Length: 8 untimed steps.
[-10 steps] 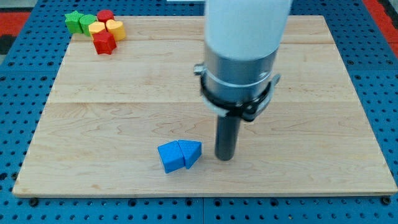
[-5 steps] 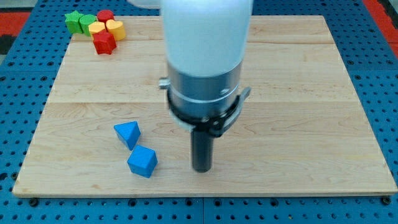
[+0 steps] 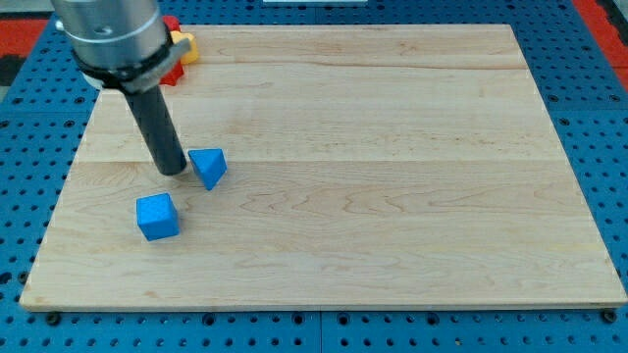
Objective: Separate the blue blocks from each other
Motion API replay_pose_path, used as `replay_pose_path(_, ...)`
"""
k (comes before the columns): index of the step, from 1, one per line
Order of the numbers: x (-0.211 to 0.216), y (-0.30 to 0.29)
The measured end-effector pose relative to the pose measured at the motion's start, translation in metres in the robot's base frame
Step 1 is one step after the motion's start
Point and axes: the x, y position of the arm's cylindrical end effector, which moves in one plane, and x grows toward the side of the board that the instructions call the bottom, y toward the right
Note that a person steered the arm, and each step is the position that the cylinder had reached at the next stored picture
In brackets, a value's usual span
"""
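Note:
A blue triangular block [image 3: 208, 166] lies on the wooden board [image 3: 392, 176] at the left of centre. A blue cube [image 3: 157, 216] lies below and to the left of it, apart from it by a small gap. My tip [image 3: 173, 171] rests on the board just left of the blue triangular block, touching or almost touching it, and above the blue cube. The rod and the arm's body rise to the view's top left.
At the board's top left corner a red block [image 3: 169, 69] and a yellow block [image 3: 183, 41] show beside the arm's body, which hides the others of that cluster. A blue pegboard [image 3: 608, 147] surrounds the board.
My tip has swept from the bottom centre to the left. The two blue blocks, first joined, were pushed left and are now apart. The arm now covers the corner cluster.

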Motion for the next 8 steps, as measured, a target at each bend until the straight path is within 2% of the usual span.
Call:
replay_pose_path(1,-0.002,-0.013)
replay_pose_path(3,0.027,0.026)
replay_pose_path(4,0.044,0.072)
replay_pose_path(5,0.002,0.085)
replay_pose_path(6,-0.076,0.037)
replay_pose_path(8,-0.051,0.029)
